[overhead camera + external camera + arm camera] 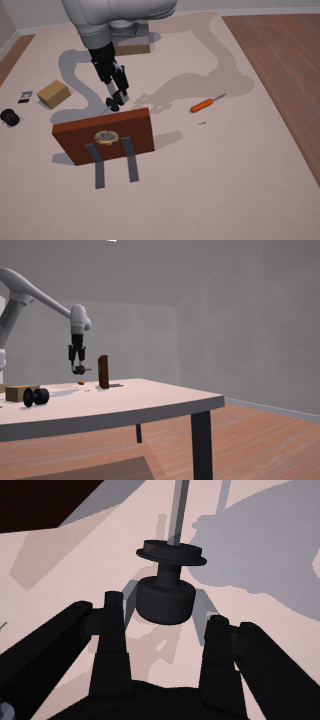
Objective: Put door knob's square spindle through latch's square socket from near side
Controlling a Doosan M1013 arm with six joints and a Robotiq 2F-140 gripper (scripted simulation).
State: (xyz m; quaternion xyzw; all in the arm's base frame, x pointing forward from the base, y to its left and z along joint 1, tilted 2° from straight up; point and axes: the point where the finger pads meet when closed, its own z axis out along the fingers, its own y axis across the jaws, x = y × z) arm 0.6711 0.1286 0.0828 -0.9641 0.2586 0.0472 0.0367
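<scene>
My gripper (119, 97) is shut on the black door knob (115, 100) and holds it in the air behind the upright brown wood board (103, 135). In the wrist view the knob (165, 599) sits between my finger pads, with its round plate (171, 553) and grey square spindle (179, 507) pointing away. In the exterior view the knob (80, 369) hangs left of the board (103, 371), its spindle (87, 368) level and aimed at the board, with a gap between them. The latch's socket shows in the round hole (106, 136) on the board's face towards the top camera.
A second black knob (9, 117), a cardboard box (53, 93) and small metal plates (25, 96) lie at the left. An orange screwdriver (204, 104) and a screw (201, 123) lie at the right. Two grey brackets (115, 160) hold the board. The arm's base block (131, 38) stands behind.
</scene>
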